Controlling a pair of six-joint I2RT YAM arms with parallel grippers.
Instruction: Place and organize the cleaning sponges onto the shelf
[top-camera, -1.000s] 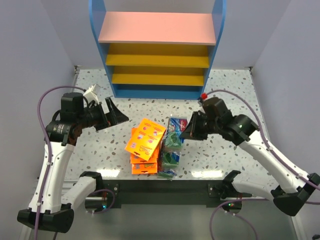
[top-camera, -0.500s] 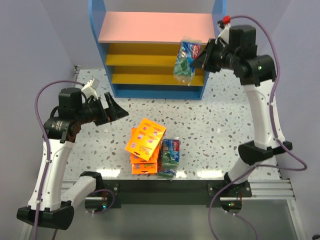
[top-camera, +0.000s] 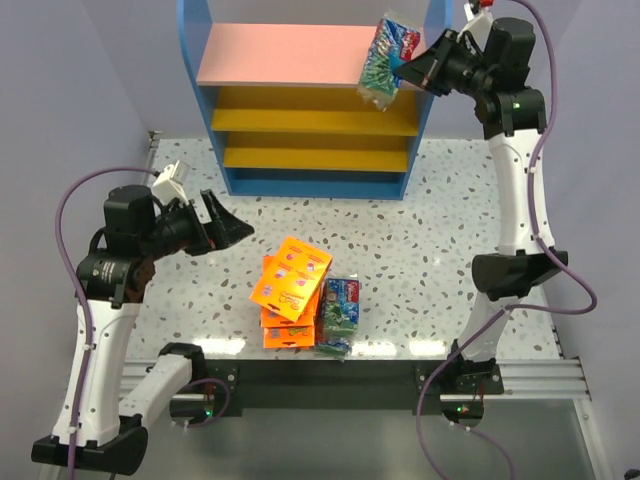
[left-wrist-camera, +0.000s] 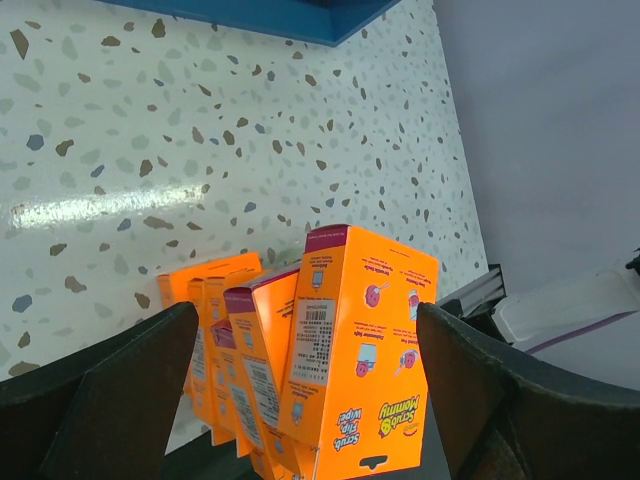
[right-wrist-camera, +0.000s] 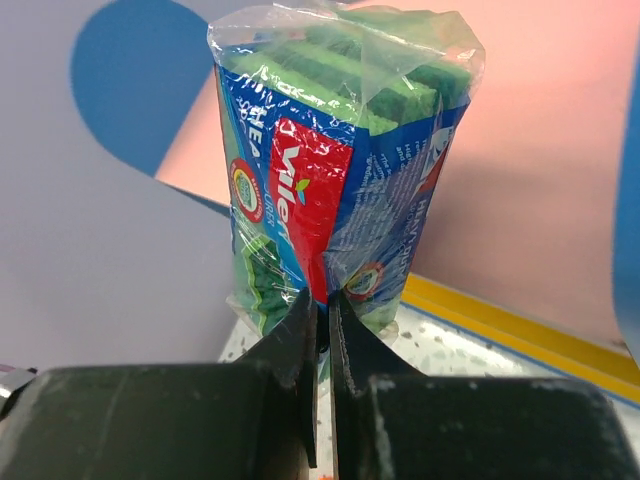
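- Right gripper (right-wrist-camera: 322, 310) pinched tight on the plastic edge of a green-and-blue sponge pack (right-wrist-camera: 340, 170), held in the air at the right end of the pink top board (top-camera: 300, 55) of the shelf (top-camera: 315, 185)
- Left gripper (top-camera: 232, 218) spread wide, holding nothing, just left of the orange packs (top-camera: 290, 290) piled on the table (top-camera: 450, 250)
- Two other green-and-blue packs (top-camera: 340, 312) lie against that pile's right side

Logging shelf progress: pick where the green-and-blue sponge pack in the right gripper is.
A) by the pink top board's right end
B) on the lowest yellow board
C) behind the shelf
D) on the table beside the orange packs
A: the right gripper is shut on the green-and-blue sponge pack, holding it up by the right end of the pink top board.
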